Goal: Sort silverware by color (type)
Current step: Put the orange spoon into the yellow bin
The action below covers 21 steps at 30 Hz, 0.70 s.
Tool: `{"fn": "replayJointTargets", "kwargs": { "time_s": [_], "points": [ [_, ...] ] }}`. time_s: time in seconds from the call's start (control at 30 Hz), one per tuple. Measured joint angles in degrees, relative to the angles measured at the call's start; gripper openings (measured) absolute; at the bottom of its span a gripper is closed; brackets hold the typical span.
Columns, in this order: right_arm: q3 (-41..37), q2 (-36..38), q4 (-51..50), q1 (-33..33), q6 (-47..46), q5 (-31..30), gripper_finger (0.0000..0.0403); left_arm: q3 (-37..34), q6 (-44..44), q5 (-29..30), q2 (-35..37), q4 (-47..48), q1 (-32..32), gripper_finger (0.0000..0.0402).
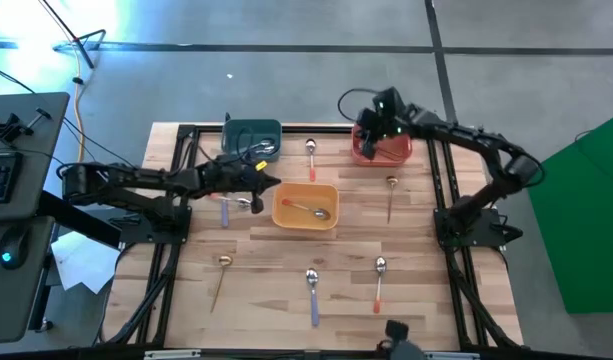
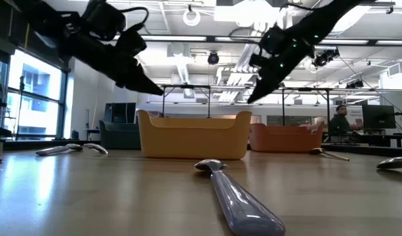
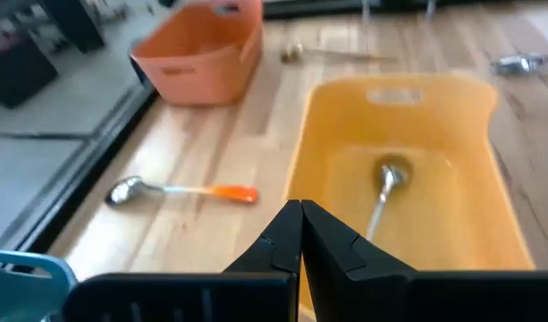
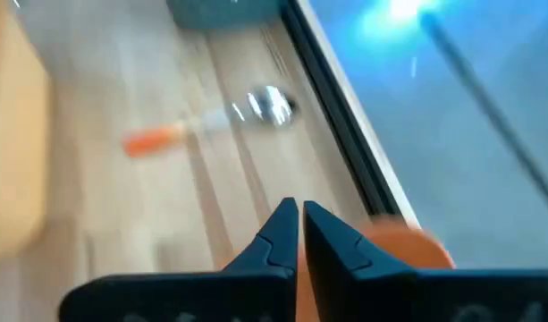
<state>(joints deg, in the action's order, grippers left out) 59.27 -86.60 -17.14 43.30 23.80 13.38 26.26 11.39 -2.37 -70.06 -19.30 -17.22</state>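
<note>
My left gripper (image 1: 273,183) is shut and empty, hovering at the left rim of the yellow bin (image 1: 306,222), which holds an orange-handled spoon (image 3: 385,183). My right gripper (image 1: 364,138) is shut and empty above the red bin (image 1: 391,152) at the table's far side. An orange-handled spoon (image 1: 311,158) lies flat between the teal bin (image 1: 252,133) and the red bin; it also shows in the right wrist view (image 4: 215,123). A lavender-handled spoon (image 1: 225,210) lies on the table under my left arm.
More spoons lie flat on the table: a gold one (image 1: 390,196) right of the yellow bin, a gold one (image 1: 220,278) at near left, a lavender one (image 1: 312,292) and an orange-handled one (image 1: 379,280) at the near side. The teal bin holds silverware (image 1: 264,150).
</note>
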Motion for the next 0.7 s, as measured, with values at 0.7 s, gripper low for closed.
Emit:
{"fn": "replayJointTargets", "kwargs": {
  "time_s": [0.7],
  "points": [
    [-41.49,31.04,53.97,-19.89,-12.42,-13.82,0.0,13.79,-3.71,3.92,-0.24,52.17,2.6,0.0074]
  ]
}}
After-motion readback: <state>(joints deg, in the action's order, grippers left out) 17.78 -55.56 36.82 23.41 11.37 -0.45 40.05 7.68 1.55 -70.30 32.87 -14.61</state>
